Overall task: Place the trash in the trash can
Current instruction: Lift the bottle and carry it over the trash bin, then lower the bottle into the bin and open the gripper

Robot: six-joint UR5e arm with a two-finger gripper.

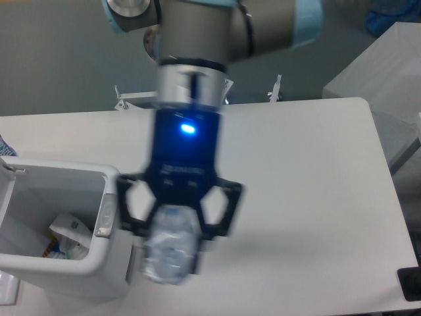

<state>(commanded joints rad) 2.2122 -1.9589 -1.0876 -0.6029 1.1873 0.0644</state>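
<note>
A white table point(309, 171) fills the view beneath a grey backdrop. At far left we see the white trash can point(99, 270), its grey handle strip point(105, 210) facing right; inside lies a crumpled wrapper point(69, 232) with dark print, other contents too dim to identify. Just right of the rim, the gripper point(172, 247) hangs above the table, its fingers closed on the clear bottle point(170, 247), which points toward us. The bottle is blurred; we cannot make out cap or label.
</note>
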